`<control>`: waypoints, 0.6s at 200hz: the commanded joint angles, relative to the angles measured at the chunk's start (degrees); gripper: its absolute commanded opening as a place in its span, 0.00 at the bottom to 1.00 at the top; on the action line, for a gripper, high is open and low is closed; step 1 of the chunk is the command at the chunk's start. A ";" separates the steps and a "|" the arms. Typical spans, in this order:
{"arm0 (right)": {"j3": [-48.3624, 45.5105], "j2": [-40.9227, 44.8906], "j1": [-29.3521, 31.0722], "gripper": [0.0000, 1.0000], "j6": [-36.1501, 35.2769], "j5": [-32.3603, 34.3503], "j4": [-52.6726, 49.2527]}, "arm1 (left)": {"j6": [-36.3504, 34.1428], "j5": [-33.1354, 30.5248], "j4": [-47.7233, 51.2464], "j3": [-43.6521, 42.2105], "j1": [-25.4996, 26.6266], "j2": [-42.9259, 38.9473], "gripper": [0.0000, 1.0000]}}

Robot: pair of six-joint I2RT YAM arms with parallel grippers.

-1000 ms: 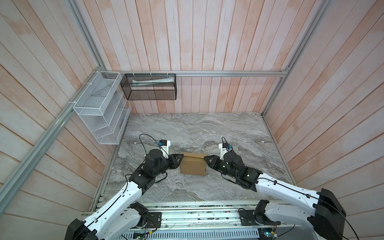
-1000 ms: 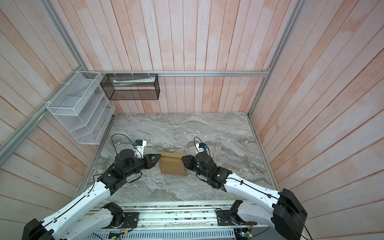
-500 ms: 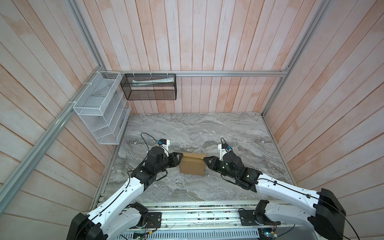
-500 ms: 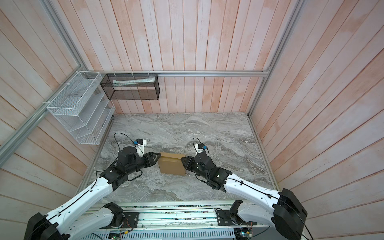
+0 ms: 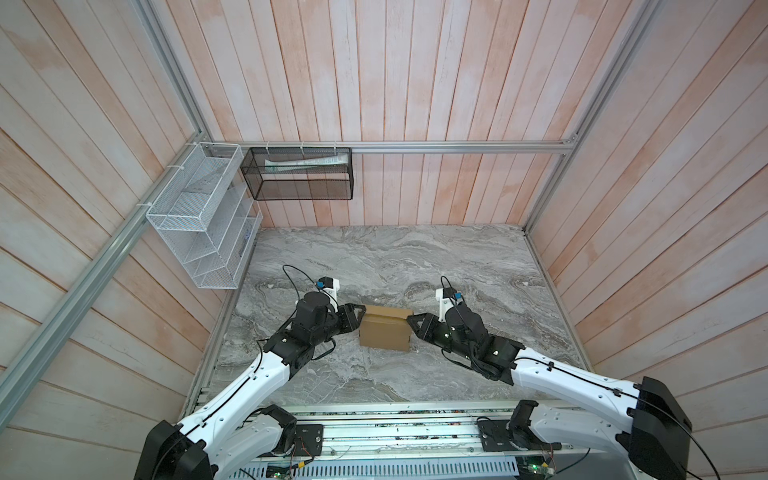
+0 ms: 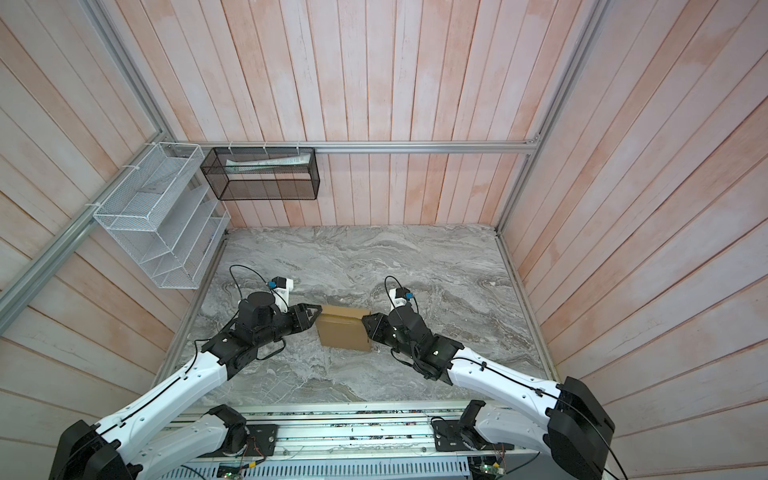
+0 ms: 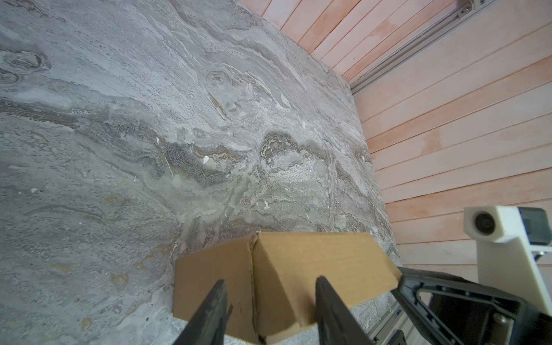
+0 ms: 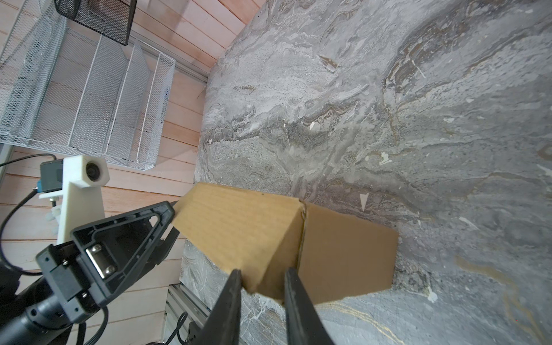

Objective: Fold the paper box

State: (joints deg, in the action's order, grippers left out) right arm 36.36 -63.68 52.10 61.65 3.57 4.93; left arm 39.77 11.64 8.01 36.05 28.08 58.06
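I am looking down on the grey table (image 5: pixel 374 257), which is filling the floor between the plank walls. A white rack (image 5: pixel 199 220) is hanging on the left wall and a black basket (image 5: pixel 299 178) is hanging on the back rail.

Both arms are reaching in from the near edge and meeting at the box (image 5: pixel 384 332). It is sitting on the table in the near middle, folded up into a closed block. In both top views its slightly longer side is running across the table from one gripper to the other. It is skewed a little, with its right end lying nearer to me than its left. A fold line is crossing the top close to the far edge (image 6: pixel 344 321).

The left gripper (image 5: pixel 360 318) is pointing at the box's left end, at the far corner. In the left wrist view its fingers (image 7: pixel 219 286) are standing well apart, with the end of the box showing between them.

The right gripper (image 5: pixel 412 327) is meeting the right end at the far corner. In the right wrist view its fingers (image 8: pixel 236 276) are sitting a narrow gap apart with a box corner between them. I cannot tell whether they are pinching the cardboard.
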 commanded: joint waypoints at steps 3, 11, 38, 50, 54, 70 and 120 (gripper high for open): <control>-0.53 0.20 0.35 0.26 -0.56 1.40 -4.82 | 0.81 -1.65 -0.71 0.18 -0.56 -0.98 0.49; -0.63 0.37 0.37 0.26 -0.56 1.45 -4.92 | 1.16 -1.88 -1.21 -0.13 -0.78 -1.22 0.49; -0.67 0.83 0.37 0.26 -0.48 1.86 -5.22 | 1.56 -1.66 -2.30 -0.38 -1.18 -1.09 0.48; -0.64 0.84 0.37 0.26 -0.48 1.84 -5.21 | 1.51 -1.49 -2.41 -0.39 -1.22 -0.63 0.48; -0.61 0.84 0.37 0.26 -0.48 1.81 -5.22 | 1.46 -1.36 -2.40 -0.45 -1.24 -0.52 0.47; -0.65 0.84 0.37 0.26 -0.48 1.82 -5.30 | 1.50 -1.05 -2.79 -0.80 -1.27 -0.23 0.46; -1.06 0.97 0.55 0.26 -0.21 1.88 -5.21 | 1.90 -0.04 -3.62 -1.88 -1.27 -0.41 0.44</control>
State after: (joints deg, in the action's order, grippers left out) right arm 36.36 -62.83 52.42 61.67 3.99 3.57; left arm 41.50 11.11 5.67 35.35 27.09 57.65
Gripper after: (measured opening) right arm 0.257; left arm 0.447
